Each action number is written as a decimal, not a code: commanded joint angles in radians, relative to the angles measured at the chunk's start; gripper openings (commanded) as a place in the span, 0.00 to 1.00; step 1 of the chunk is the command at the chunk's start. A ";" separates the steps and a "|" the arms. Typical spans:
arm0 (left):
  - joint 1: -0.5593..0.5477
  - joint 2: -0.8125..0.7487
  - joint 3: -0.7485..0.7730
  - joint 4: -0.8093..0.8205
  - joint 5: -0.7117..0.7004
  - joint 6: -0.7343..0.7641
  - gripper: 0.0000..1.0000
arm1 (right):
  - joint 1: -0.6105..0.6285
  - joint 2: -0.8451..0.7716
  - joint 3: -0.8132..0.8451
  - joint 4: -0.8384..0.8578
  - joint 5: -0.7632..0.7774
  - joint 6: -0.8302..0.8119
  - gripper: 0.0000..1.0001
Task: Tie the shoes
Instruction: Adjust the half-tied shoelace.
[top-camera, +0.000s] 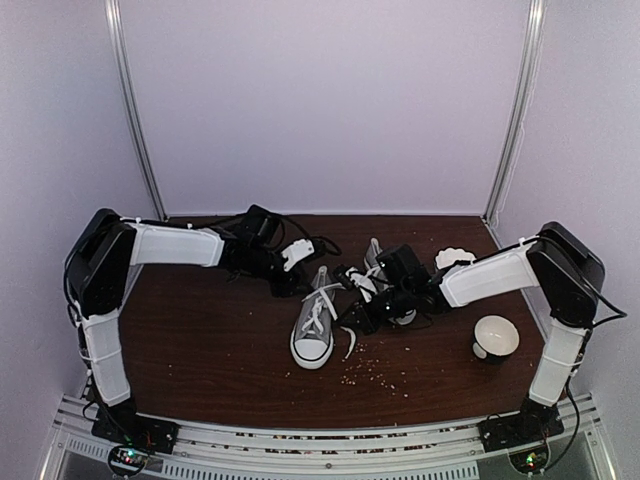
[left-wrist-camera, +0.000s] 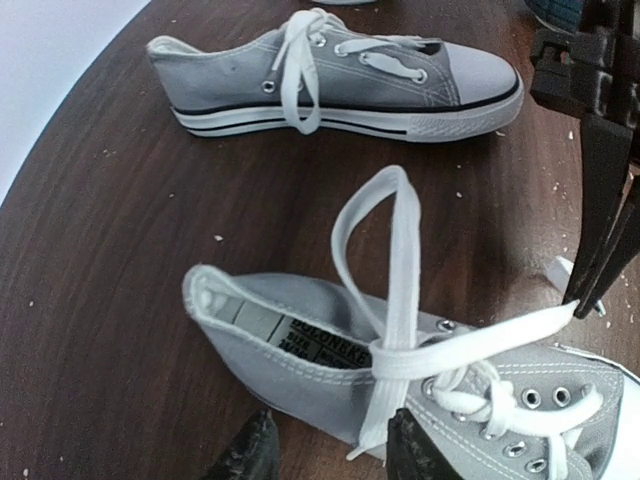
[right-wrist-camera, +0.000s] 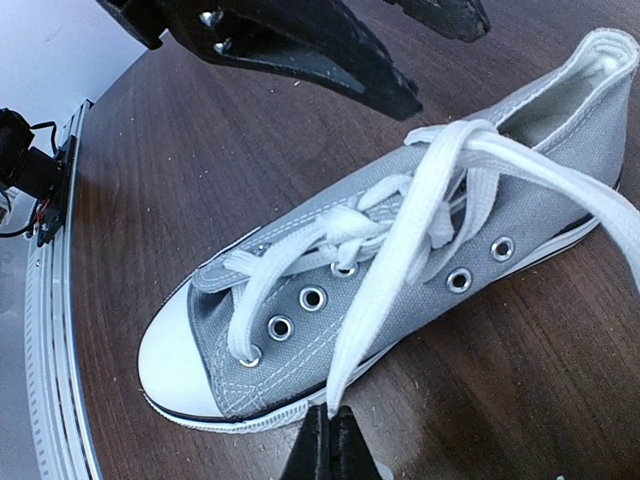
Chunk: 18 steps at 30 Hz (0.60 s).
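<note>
Two grey shoes with white toe caps stand on the dark wooden table. The near shoe (top-camera: 313, 328) (left-wrist-camera: 300, 365) (right-wrist-camera: 330, 300) points its toe at the table's front edge. The other shoe (top-camera: 374, 262) (left-wrist-camera: 340, 80) stands behind it, partly hidden by my right arm. My left gripper (left-wrist-camera: 332, 422) (top-camera: 298, 262) is open at the near shoe's ankle. A loose lace end (left-wrist-camera: 378, 425) hangs between its fingers, under a standing lace loop (left-wrist-camera: 398, 225). My right gripper (right-wrist-camera: 335, 418) (left-wrist-camera: 580, 300) (top-camera: 366, 318) is shut on the tip of the other lace (right-wrist-camera: 400, 270), which is stretched across the shoe.
A white cup (top-camera: 495, 336) stands at the front right, by my right arm. A small white object (top-camera: 452, 258) lies behind that arm. Crumbs (top-camera: 375, 372) are scattered in front of the shoes. A metal rail (top-camera: 300, 440) runs along the near edge.
</note>
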<state>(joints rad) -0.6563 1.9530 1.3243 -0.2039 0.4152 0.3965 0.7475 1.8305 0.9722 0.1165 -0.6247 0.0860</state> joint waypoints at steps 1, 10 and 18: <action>-0.013 0.067 0.080 -0.099 0.048 0.075 0.37 | -0.002 0.017 0.019 0.012 -0.008 0.006 0.00; -0.013 0.112 0.125 -0.156 0.070 0.111 0.32 | -0.002 0.019 0.027 0.006 -0.012 0.001 0.00; -0.012 0.092 0.099 -0.114 0.026 0.068 0.00 | -0.001 0.019 0.030 0.000 -0.012 0.001 0.00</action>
<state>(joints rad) -0.6689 2.0506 1.4254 -0.3466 0.4675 0.4835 0.7475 1.8366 0.9775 0.1158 -0.6285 0.0856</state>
